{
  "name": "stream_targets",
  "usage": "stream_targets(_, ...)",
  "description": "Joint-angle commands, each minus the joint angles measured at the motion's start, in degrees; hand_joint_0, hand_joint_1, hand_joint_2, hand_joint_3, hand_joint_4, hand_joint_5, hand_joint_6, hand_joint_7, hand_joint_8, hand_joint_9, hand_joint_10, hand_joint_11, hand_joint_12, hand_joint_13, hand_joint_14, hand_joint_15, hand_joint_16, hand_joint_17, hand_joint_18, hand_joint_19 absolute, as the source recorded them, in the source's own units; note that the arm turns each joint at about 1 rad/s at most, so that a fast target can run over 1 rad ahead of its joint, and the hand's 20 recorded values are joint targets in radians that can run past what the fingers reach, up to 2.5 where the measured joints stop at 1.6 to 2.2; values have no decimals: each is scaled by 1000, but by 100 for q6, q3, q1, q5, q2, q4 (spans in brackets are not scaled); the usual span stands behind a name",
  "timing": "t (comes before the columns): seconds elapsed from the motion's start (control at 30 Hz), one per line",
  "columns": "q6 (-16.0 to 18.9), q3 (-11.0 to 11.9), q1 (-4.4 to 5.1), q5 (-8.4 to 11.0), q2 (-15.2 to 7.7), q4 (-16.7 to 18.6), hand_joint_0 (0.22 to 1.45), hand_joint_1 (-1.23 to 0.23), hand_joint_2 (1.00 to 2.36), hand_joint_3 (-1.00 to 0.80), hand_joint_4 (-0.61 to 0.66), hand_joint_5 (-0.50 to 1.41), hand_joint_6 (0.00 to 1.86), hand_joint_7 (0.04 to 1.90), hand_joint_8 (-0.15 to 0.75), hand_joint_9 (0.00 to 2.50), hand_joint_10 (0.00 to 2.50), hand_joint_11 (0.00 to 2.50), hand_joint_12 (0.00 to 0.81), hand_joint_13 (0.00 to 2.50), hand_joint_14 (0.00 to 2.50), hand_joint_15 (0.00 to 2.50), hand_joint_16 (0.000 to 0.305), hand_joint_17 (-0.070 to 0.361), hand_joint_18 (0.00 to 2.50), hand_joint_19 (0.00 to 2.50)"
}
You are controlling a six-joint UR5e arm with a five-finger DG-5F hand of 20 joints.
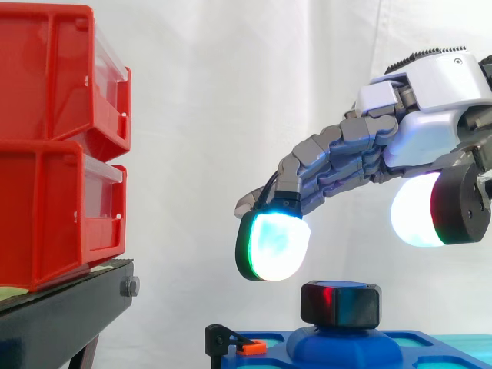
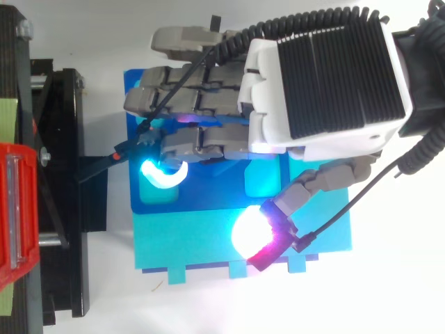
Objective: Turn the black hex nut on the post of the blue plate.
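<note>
— How is the hand [image 1: 430, 108]?
— Released: its fingers reach out loosely and grasp nothing. A glowing pad [image 1: 275, 246] hangs up and left of the black hex nut [image 1: 340, 303], apart from it.
— And the nut?
— It is on the post [image 1: 342, 344] of the blue plate [image 2: 215, 189]. From above, the fingers cover it.
— Further out?
— 2 red bins [image 1: 54, 154] on a black stand [image 1: 61, 315], cut off at the left edge.
</note>
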Motion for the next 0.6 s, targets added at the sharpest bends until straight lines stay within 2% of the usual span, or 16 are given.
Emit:
stream_targets(0.0,-109,-5,2,-18,-3,2,475,-532,1000,-500,208,-204,502,783,240,198,0,0,361,104,0,24,51,116,0,152)
stream_targets(0.27,-136,-13,2,0,-3,-86,476,-528,1000,-500,207,-204,502,780,240,200,0,0,361,109,0,26,51,115,0,158)
stream_targets(0.37,-127,-92,-7,0,-3,-33,478,-526,1000,-500,206,-204,502,784,240,201,0,0,361,110,0,30,51,114,0,162)
stream_targets(0.57,-127,-92,-7,0,-3,-16,479,-524,1000,-500,206,-205,502,784,241,202,0,0,360,111,0,31,51,114,0,158)
